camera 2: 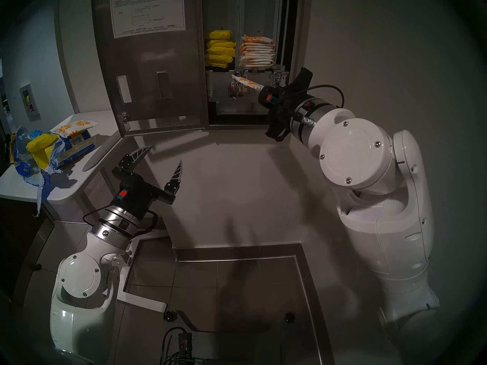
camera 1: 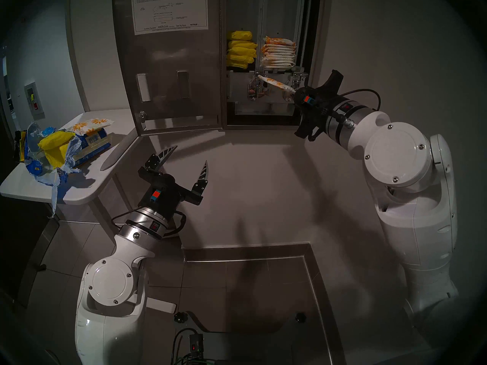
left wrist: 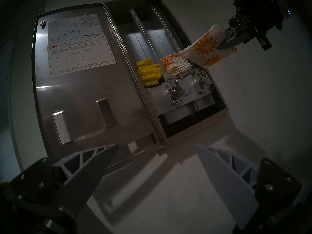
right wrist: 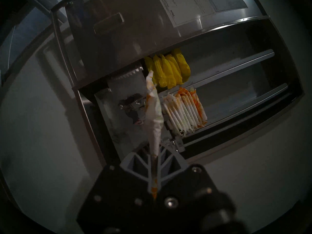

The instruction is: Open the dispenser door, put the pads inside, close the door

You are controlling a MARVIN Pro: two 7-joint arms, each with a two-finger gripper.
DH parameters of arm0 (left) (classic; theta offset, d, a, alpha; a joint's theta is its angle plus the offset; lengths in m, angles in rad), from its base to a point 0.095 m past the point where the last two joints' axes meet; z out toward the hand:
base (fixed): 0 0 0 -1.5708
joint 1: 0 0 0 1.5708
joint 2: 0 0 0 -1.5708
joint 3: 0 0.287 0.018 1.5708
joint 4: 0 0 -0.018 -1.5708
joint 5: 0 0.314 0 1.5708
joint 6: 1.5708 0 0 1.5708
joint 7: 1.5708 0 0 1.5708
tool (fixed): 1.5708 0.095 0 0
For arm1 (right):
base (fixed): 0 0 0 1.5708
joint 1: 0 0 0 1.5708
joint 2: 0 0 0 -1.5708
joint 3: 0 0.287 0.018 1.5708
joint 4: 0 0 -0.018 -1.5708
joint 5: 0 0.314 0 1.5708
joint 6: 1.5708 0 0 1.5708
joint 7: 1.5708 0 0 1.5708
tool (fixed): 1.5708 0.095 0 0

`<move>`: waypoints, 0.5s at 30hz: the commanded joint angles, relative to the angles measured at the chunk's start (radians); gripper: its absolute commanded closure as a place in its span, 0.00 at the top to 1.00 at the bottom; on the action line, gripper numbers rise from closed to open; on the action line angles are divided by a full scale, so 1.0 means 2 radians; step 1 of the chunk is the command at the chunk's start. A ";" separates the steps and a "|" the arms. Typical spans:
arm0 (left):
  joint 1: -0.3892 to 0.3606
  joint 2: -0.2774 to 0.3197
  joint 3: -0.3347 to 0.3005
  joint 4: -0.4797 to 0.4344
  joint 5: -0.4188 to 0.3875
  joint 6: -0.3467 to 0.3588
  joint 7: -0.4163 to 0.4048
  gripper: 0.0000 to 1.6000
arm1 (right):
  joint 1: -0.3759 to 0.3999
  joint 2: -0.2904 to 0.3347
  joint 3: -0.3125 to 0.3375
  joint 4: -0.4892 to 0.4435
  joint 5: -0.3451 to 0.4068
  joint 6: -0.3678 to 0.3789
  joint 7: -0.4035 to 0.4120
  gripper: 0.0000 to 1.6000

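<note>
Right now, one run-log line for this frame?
door: open | right gripper: shut on daisy pad, at cabinet | left gripper: open, empty | stage: loading

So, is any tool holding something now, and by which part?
The right tool holds one pad by its end edge; the rest sticks out toward the dispenser. The left tool is open and holds nothing.

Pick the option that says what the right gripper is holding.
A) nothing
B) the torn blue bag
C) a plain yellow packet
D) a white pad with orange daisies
D: the right gripper is shut on one end of a daisy-printed pad, held in front of the open dispenser just below the stack of daisy pads; the yellow packets sit in the neighbouring column.
</note>
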 commanded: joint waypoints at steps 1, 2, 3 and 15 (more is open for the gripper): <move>0.012 -0.005 -0.004 -0.020 -0.005 -0.005 0.005 1.00 | 0.054 -0.003 0.007 0.012 -0.027 -0.023 -0.006 0.00; 0.015 -0.005 -0.004 -0.021 -0.006 -0.004 0.005 1.00 | 0.066 -0.002 0.003 0.018 -0.028 -0.023 -0.005 0.00; 0.018 -0.006 -0.004 -0.022 -0.007 -0.005 0.005 1.00 | 0.060 -0.008 0.008 0.019 -0.031 -0.030 -0.008 0.00; 0.041 -0.009 -0.003 -0.023 -0.010 -0.011 0.005 1.00 | 0.101 -0.037 0.003 0.052 -0.056 -0.066 -0.007 0.00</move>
